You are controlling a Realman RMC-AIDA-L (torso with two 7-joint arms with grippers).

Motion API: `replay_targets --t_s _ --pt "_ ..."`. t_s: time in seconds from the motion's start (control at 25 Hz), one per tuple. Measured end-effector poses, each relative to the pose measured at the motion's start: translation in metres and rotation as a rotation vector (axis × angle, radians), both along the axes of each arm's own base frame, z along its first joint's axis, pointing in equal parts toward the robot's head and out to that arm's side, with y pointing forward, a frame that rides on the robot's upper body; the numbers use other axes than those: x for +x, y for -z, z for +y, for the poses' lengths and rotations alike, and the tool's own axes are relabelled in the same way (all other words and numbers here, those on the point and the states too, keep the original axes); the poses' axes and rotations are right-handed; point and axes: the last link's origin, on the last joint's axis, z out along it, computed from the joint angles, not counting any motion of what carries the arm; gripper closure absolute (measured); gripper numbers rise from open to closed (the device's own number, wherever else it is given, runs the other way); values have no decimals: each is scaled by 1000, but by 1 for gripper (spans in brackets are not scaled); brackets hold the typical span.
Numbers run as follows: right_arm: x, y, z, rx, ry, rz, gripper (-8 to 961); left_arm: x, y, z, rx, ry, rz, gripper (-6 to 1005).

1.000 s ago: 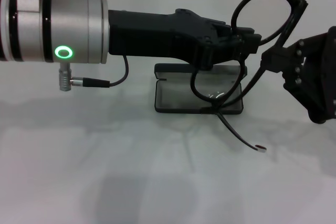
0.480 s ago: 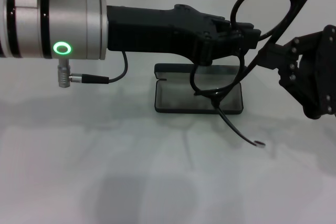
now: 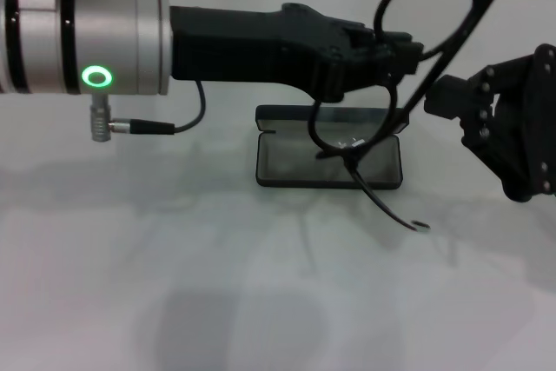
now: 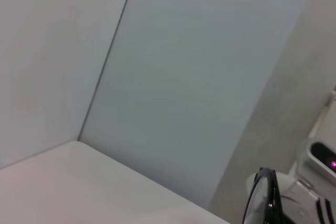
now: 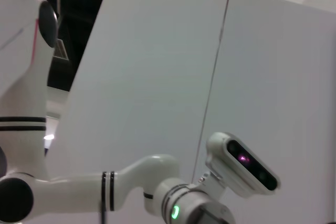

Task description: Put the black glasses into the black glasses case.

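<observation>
The left gripper, closed on the black glasses, is lifting them slightly above the open black glasses case; the right gripper is nearly still beside the glasses, its grip unclear.

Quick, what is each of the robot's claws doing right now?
Left gripper: shut on the black glasses, above the open black glasses case.
Right gripper: beside the glasses; cannot be told.

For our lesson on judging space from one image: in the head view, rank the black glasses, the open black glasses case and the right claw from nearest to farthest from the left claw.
1. Black glasses: held in the left claw.
2. Right claw: beside it, at the glasses' temple arm.
3. Black glasses case: below, open on the table.
</observation>
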Motion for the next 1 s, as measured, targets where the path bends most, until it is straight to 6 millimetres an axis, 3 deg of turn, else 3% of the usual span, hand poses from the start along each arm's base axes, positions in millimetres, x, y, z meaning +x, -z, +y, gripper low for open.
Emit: replay_targets --t_s 0.28,0.52,1.0 --pt "4 -2 -11 -7 -23 18 918 -14 -11 13 62 -61 -40 878" --pt "14 5 -15 -32 19 -7 916 -26 -24 21 76 -109 -197 878" --pt "-7 32 -3 -93 -24 -93 911 -19 -7 21 48 -53 -252 878"
